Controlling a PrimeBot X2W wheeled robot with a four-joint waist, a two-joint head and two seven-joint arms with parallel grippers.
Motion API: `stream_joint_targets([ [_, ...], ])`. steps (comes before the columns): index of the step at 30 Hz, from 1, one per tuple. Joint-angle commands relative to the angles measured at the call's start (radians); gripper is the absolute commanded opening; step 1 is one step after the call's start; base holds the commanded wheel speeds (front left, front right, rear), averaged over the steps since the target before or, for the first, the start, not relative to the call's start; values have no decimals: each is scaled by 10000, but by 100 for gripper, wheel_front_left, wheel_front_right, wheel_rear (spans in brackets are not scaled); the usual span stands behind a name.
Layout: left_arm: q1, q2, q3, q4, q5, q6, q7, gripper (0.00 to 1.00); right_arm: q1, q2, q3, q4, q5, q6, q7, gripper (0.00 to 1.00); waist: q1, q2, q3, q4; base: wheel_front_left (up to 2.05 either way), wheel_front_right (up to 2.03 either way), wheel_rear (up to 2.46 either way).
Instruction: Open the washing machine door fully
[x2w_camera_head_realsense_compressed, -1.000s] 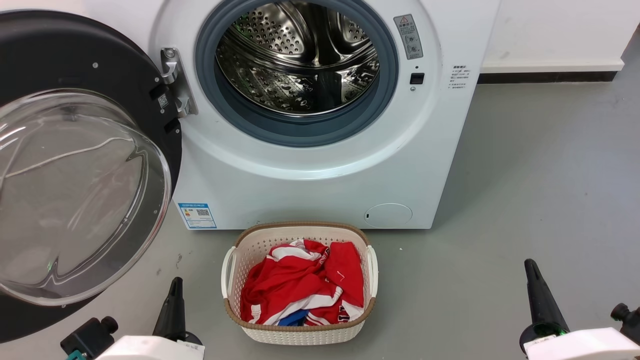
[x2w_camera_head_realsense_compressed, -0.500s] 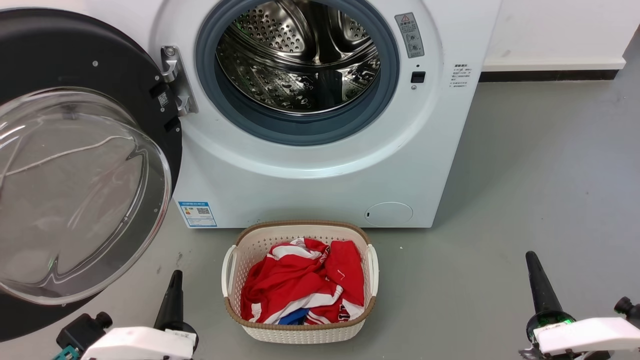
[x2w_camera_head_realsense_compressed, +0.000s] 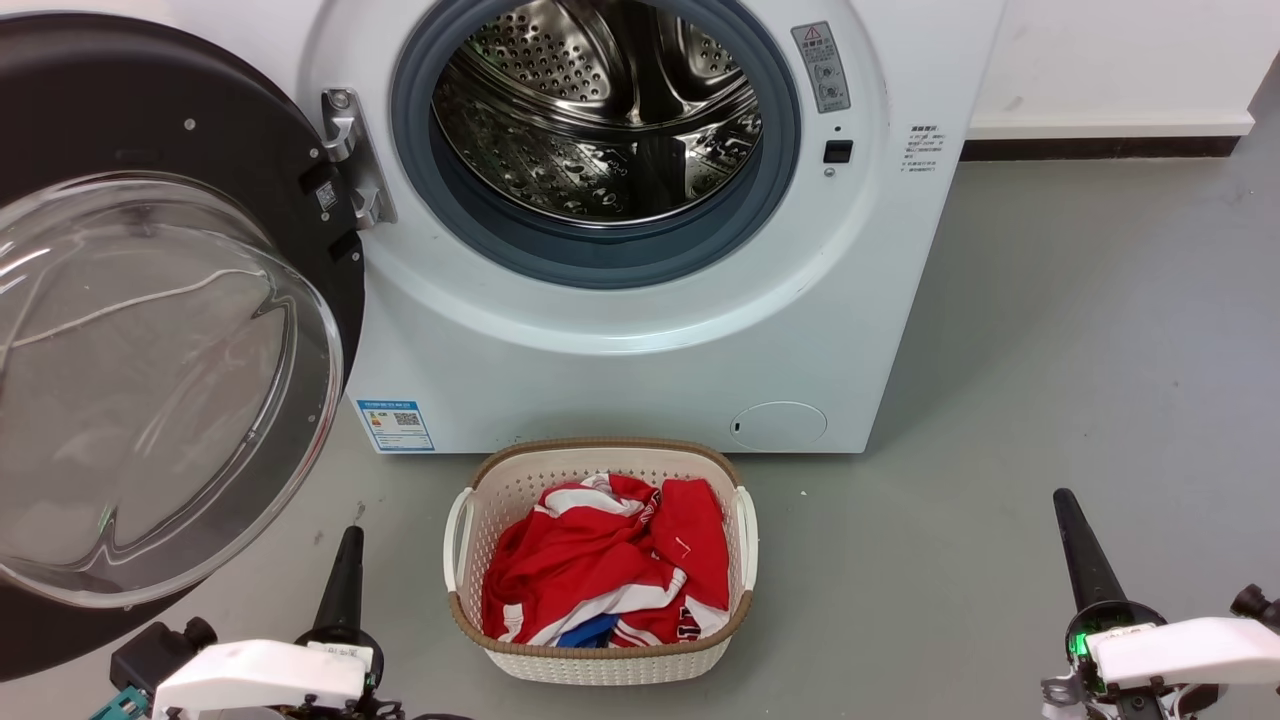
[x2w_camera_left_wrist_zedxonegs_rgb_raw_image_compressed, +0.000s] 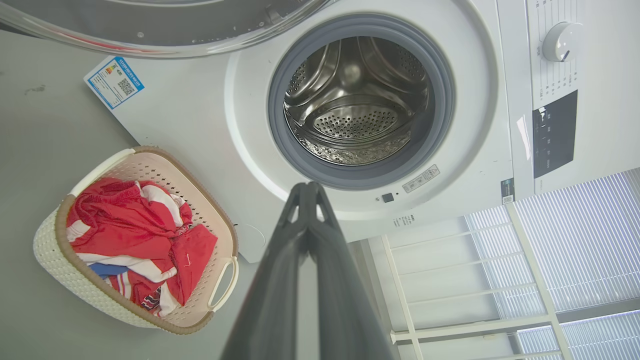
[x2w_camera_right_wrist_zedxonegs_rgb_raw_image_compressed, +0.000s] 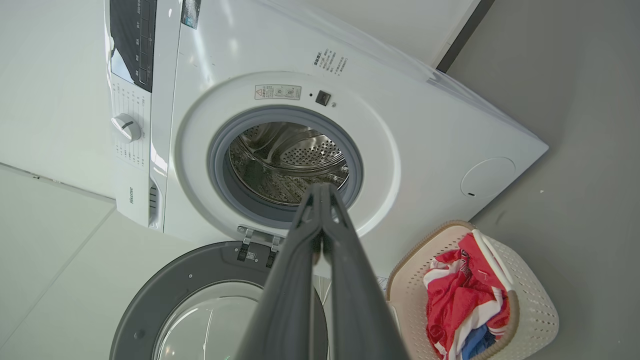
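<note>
Laundry room — washing machine (x2w_camera_head_realsense_compressed: 640, 330), clothes basket (x2w_camera_head_realsense_compressed: 600, 655), bare floor (x2w_camera_head_realsense_compressed: 1080, 350).

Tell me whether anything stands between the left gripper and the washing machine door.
Nothing visible does: only bare floor lies between the left gripper and the washing machine door; the laundry basket sits off to the gripper's right.

White forearm shells (x2w_camera_head_realsense_compressed: 260, 675), long dark tapered fingers (x2w_camera_head_realsense_compressed: 343, 585); green light (x2w_camera_head_realsense_compressed: 1080, 645)

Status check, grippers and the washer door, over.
Left gripper shut, empty. Right gripper shut, empty. Washing machine door swung wide open, drum exposed. Laundry basket on floor before the washing machine, apart from both grippers.
</note>
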Motion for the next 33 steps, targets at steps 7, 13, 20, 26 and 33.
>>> stream_joint_targets([
  [7, -352, 46, 85, 42, -823, -108, 211, 0, -353, -46, -96, 104, 815, 1, 195, 0, 0, 0, 21, 8, 0, 0, 0],
  [13, -482, 43, 141, 117, -1387, -156, 363, 0, -478, -37, -150, 211, 1344, 1, 348, 0, 0, 0, 38, 14, 0, 0, 0],
  [20, -599, 39, 202, 194, -2005, -181, 523, 0, -590, -22, -215, 343, 1931, 1, 529, 0, 0, 0, 59, 22, 0, 0, 0],
  [26, -691, 34, 247, 266, -2518, -225, 651, 0, -717, -9, -269, 443, 2408, 1, 651, 0, 0, 0, 77, 28, 0, 0, 0],
  [33, -813, 29, 293, 343, -3074, -260, 807, 0, -851, 9, -335, 552, 2937, 1, 810, 0, 0, 0, 98, 36, 0, 0, 0],
])
